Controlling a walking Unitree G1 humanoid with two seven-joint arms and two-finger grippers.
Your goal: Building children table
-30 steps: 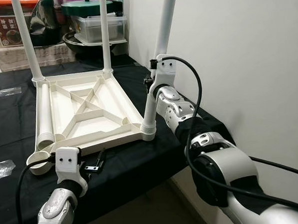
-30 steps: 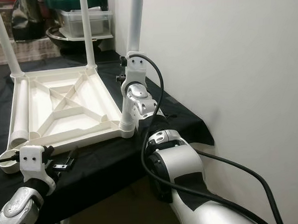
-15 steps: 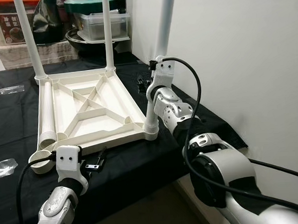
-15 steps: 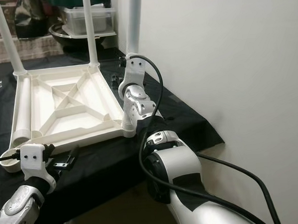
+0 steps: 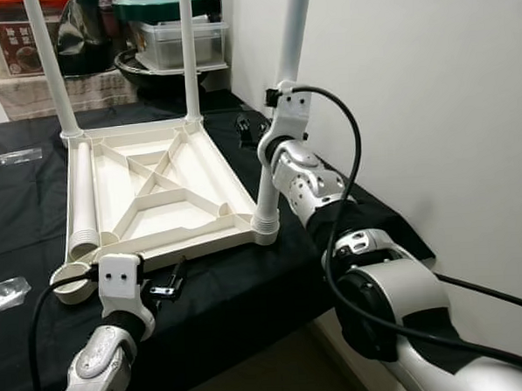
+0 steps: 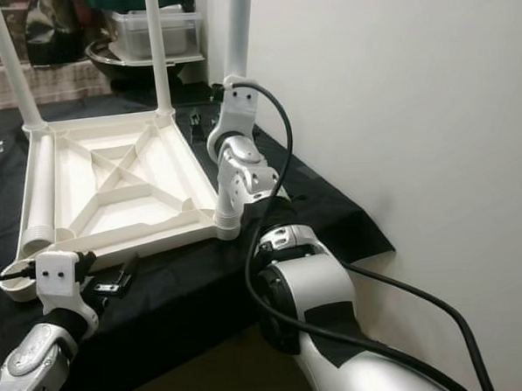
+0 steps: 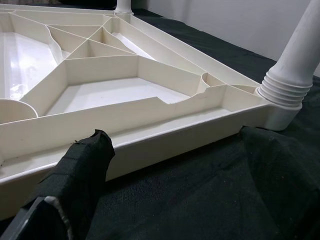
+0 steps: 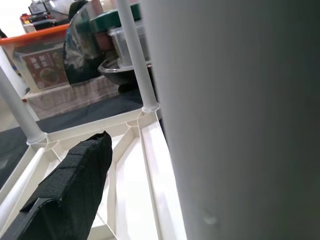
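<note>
Seating the leg (image 5: 279, 116) squarely demands a plumb hold: inverted tabletop (image 5: 155, 188) lies below-left of the right gripper (image 5: 260, 136), whose fingers flank the leg; grip unconfirmed. Left gripper (image 5: 171, 283) rests beside the tabletop's near rim, spread undetermined.

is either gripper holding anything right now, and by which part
The right gripper is at the near right table leg, about mid-height above its socket; whether its fingers actually clamp it cannot be told. The left gripper holds nothing.
</note>
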